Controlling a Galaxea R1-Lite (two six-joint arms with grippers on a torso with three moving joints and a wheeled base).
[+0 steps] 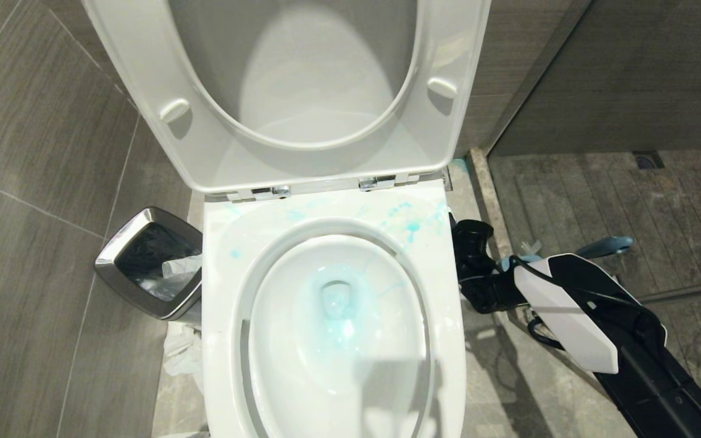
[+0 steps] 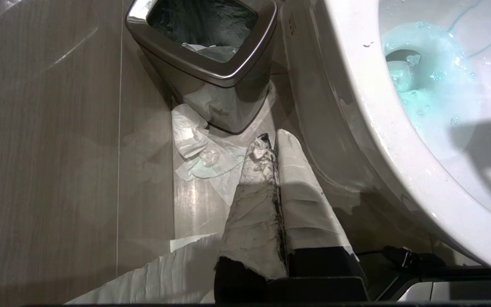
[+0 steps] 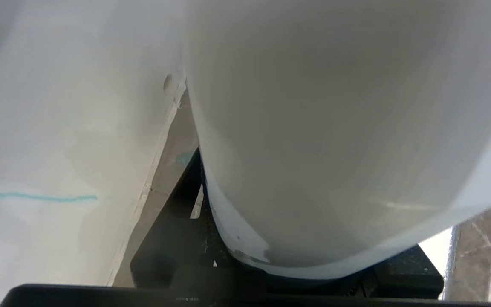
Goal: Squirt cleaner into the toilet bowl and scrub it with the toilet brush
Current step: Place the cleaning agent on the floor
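Right tool [image 1: 471, 241] pinched cleaner [image 3: 335, 128], low at 3 o'clock of toilet bowl [image 1: 277, 340]. Blue soap [image 1: 341, 325] already inside. Best: keep it upright, set on floor [image 1: 509, 377], let go gently, clear of toilet brush [image 1: 606, 246]. Left tool [image 2: 269, 143] pressed together, parked.

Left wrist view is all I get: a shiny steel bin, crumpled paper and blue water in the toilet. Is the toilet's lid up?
Observer: Yes. The white seat and lid stand raised behind the white ceramic toilet bowl.
Operator: Where's the other arm?
Observer: The right gripper is low beside the bowl's right side.
Operator: And the brush?
Observer: The toilet brush's slim slate-blue handle shows just beyond that arm, also on the bowl's right.
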